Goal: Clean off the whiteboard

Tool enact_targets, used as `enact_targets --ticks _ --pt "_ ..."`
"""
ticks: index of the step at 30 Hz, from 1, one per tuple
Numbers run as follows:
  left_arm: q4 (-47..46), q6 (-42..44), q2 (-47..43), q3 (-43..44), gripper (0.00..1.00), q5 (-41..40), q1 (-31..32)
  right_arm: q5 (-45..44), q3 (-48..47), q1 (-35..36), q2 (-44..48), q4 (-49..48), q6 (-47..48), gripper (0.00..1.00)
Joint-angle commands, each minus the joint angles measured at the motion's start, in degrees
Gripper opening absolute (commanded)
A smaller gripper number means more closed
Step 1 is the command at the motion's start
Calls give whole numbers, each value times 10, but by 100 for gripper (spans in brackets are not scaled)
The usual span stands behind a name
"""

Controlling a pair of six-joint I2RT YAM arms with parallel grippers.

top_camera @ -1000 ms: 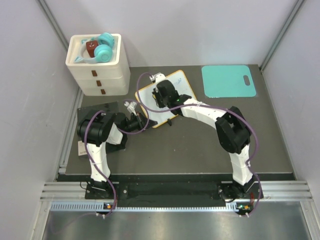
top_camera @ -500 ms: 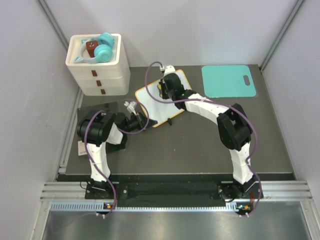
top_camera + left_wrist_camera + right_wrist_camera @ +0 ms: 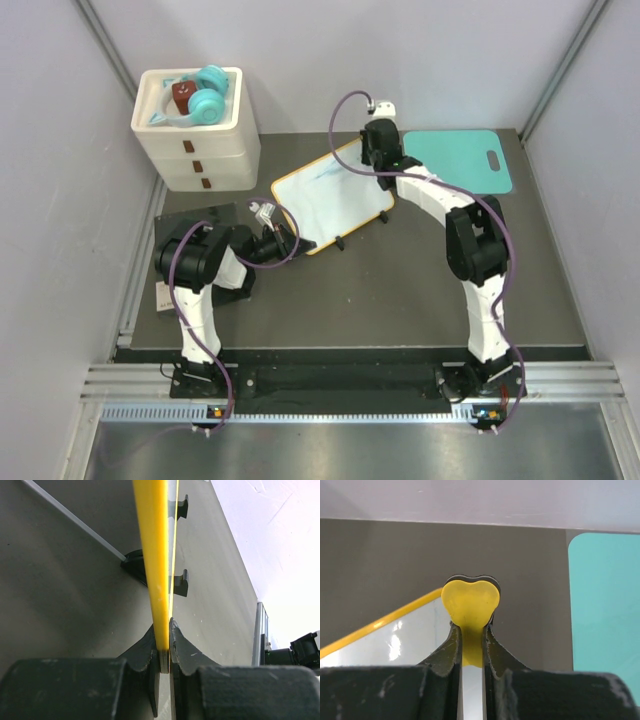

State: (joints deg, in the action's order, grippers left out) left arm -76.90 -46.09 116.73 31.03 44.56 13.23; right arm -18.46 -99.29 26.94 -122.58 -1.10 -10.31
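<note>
Right pincer (image 3: 471, 632) swept to whiteboard (image 3: 330, 197) far corner, gripping yellow eraser (image 3: 470, 597), left pincer (image 3: 164, 635) clamping board edge

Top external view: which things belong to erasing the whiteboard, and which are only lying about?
For the job: whiteboard, clamped at its frame by the left gripper; heart-shaped yellow eraser, held in the right gripper.
Lying about: teal mat; white drawer unit; black pad.
</note>
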Motion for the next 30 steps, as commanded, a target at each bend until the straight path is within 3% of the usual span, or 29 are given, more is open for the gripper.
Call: enact_targets --ticks 1,9,21,30 --pt "-43 37 -7 -3 0 13 4 23 -50 1 -23 -9 30 0" --pt "-42 38 -7 -3 0 14 5 38 -54 12 -24 -4 27 0" --pt "-42 39 -8 -3 0 14 6 19 127 58 19 -75 19 0" --pt "-41 40 -10 -4 0 13 6 -5 -21 60 0 -10 52 0"
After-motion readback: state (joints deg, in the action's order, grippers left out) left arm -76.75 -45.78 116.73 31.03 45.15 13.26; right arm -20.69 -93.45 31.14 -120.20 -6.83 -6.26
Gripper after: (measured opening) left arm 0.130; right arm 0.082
